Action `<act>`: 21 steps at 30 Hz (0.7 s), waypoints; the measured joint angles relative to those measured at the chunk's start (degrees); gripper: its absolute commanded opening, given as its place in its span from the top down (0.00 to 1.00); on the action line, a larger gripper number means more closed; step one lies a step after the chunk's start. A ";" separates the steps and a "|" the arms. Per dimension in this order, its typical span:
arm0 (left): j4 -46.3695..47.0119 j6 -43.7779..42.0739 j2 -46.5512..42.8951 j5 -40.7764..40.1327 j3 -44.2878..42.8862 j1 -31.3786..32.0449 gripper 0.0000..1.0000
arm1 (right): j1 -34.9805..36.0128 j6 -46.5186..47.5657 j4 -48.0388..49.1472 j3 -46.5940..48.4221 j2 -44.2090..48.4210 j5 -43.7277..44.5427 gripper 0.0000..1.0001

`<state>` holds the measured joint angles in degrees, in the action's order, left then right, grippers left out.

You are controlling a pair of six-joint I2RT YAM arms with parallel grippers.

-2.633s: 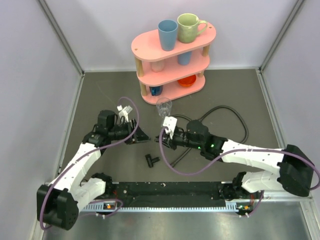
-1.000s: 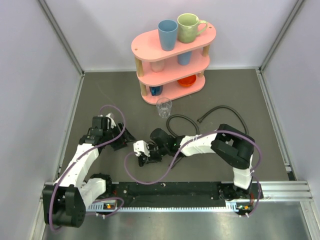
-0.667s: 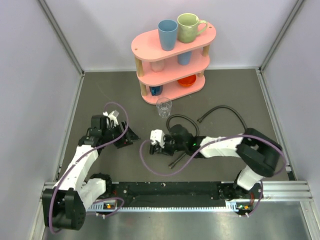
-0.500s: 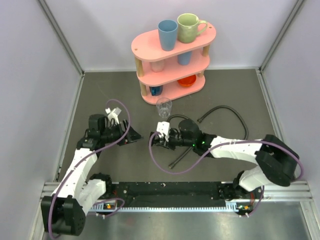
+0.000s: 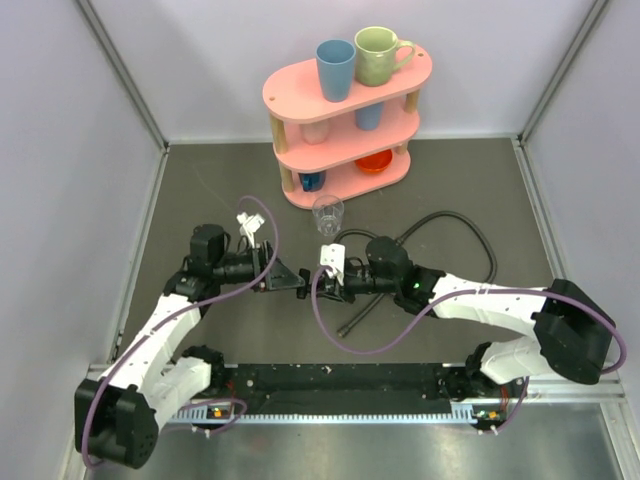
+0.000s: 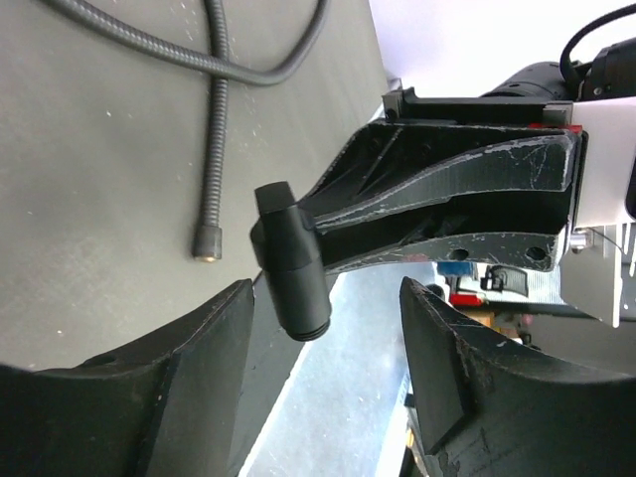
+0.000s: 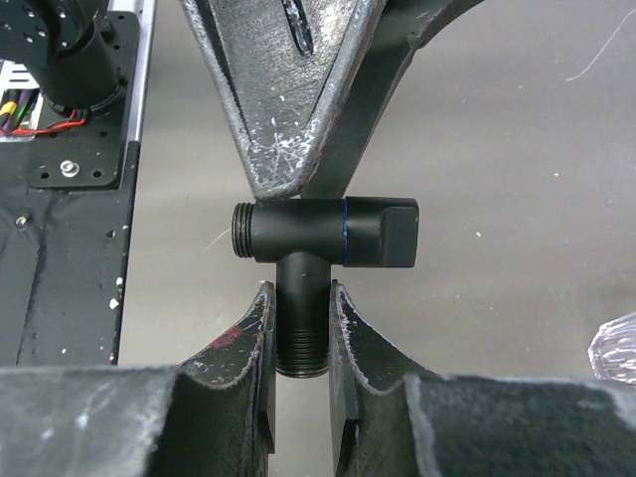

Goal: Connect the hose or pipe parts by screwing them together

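My right gripper (image 7: 300, 298) is shut on the threaded stem of a black T-shaped fitting (image 7: 323, 231) and holds it above the mat. In the top view the fitting (image 5: 303, 283) hangs between the two grippers. My left gripper (image 6: 326, 290) is open, and the fitting's end (image 6: 290, 263) sits between its fingers (image 6: 179, 388) without touching, nearer one finger. The left gripper (image 5: 283, 277) faces the right gripper (image 5: 326, 277). A thin black hose (image 5: 440, 215) curves over the mat behind the right arm. Its loose end (image 6: 207, 243) lies on the mat.
A pink three-tier shelf (image 5: 345, 85) with cups stands at the back. A clear glass (image 5: 327, 212) stands just in front of it, close behind the grippers. Grey walls close in both sides. Purple cables loop off both arms.
The right arm carried the fitting from the front middle up. The left gripper swung right to meet it, so its open fingers now straddle the fitting.
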<state>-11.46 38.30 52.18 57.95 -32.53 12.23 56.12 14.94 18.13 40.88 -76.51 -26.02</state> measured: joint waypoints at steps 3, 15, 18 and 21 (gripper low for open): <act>0.37 0.68 0.76 0.04 0.00 1.77 0.41 | 0.00 0.00 -1.31 0.00 0.00 -0.46 1.00; 0.48 0.87 3.67 -0.37 0.00 2.93 0.39 | 0.00 0.02 -2.34 0.00 0.09 -0.72 1.00; 0.50 0.79 4.26 -0.44 0.00 3.19 0.39 | 0.00 0.02 -2.34 0.00 0.07 -0.98 1.00; 0.50 0.79 5.18 -0.61 0.00 3.58 0.41 | 0.00 0.00 -2.32 0.00 0.07 -1.11 1.00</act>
<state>-10.96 39.09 57.36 57.34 -32.53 15.81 56.12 14.94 15.81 40.88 -76.44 -27.14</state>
